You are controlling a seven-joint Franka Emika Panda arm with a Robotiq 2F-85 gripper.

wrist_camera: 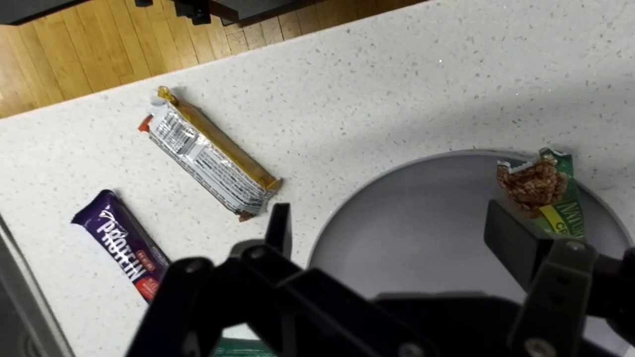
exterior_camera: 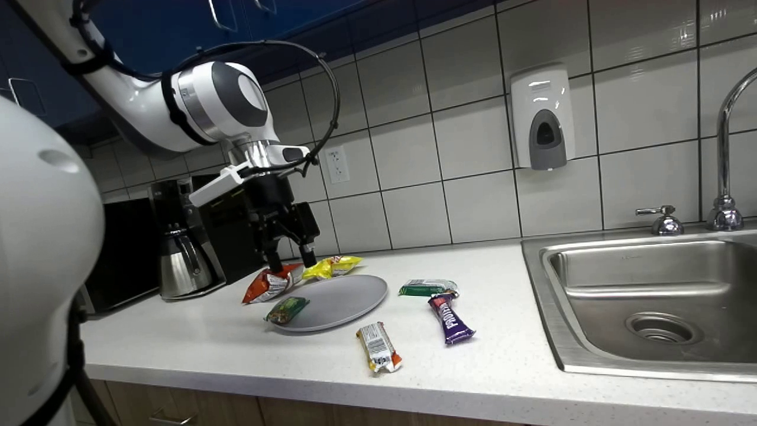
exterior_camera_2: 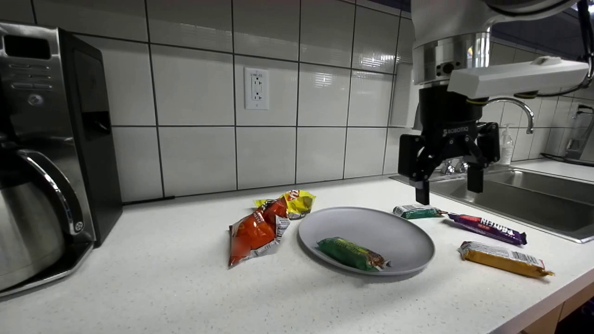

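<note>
Evidently, the gripper (exterior_camera_2: 448,193) hangs near the grey plate (exterior_camera_2: 399,237), spread wide and empty; the green-wrapped bar (exterior_camera_2: 348,253) rests on it, near the rim; any grasp there should straddle the wrapper's narrow width, descending gently.

In the wrist view, the gripper (wrist_camera: 389,233) hid one end of the purple protein bar (wrist_camera: 124,243), the lower portion of the plate (wrist_camera: 412,213) and part of the green bar (wrist_camera: 540,188) resting on it. A green packet (wrist_camera: 243,348) was obscured by the same gripper and cut off by the bottom edge; the sink (wrist_camera: 30,307) was cropped at the left. The fine print on the gold-wrapped bar (wrist_camera: 213,153) was too small to read. In an exterior view, the coffee maker (exterior_camera_2: 88,176) was truncated by the left edge; the red bag (exterior_camera_2: 260,232) was blurred at one corner and concealed part of the yellow bag (exterior_camera_2: 299,203). The arm (exterior_camera_2: 450,51) continued beyond the top edge.
</note>
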